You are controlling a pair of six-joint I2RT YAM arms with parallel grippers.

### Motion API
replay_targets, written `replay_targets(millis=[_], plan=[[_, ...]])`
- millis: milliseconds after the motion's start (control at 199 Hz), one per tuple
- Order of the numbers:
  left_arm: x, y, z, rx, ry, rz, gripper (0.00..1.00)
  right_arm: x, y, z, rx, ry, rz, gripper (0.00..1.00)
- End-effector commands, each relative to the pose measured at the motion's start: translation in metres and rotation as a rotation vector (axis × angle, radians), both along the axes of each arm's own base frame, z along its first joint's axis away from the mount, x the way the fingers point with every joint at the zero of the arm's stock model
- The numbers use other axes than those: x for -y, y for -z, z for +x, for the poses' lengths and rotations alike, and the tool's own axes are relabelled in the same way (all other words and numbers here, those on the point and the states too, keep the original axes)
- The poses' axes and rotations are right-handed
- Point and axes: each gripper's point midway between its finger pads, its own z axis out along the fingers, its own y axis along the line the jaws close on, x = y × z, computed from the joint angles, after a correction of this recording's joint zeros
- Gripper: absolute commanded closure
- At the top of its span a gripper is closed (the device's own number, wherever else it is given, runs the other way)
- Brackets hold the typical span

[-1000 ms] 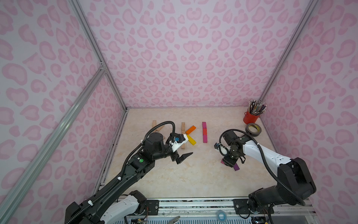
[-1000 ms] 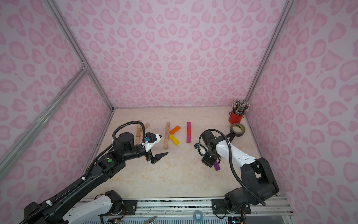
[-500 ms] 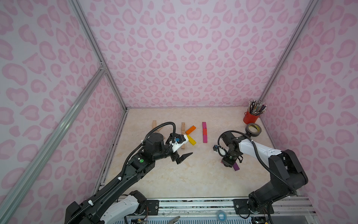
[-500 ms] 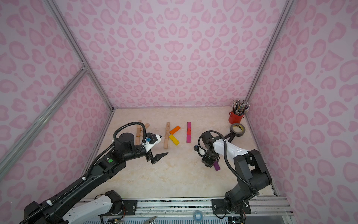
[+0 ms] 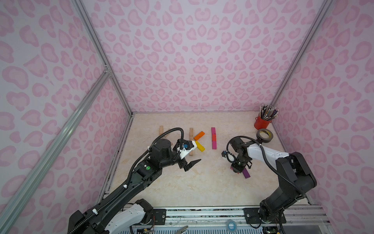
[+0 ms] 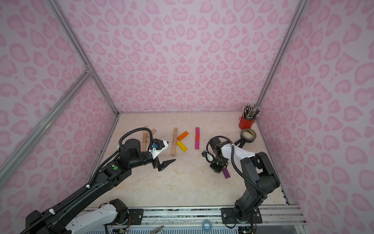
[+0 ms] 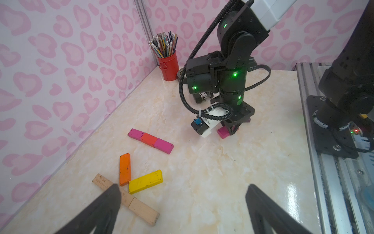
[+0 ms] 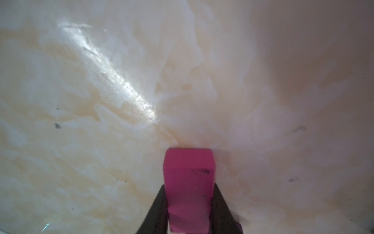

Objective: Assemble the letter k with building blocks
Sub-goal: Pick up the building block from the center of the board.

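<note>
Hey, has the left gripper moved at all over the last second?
No. In a top view the left gripper sits where it was, just short of the yellow block.

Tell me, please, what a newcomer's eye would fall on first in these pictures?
The pink heart-spotted walls around the whole cell strike first. Next, at the back of the table, an orange block and a yellow block angle off a plain wooden bar, forming a K. Nearer the front, the right gripper is closed on a magenta block at the tabletop.
</note>
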Motion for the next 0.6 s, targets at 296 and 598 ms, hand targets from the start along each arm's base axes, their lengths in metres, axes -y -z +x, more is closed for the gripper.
replay_targets(millis=[296, 598], plan=[[-0.006, 0.001, 0.012, 0.024, -0.07, 0.01, 0.02, -0.018, -0.069, 0.109, 0.254, 1.02, 0.294, 0.76], [-0.01, 0.0, 0.014, 0.04, -0.094, 0.011, 0.02, -0.023, -0.054, 0.167, 0.271, 1.508, 0.455, 0.88]])
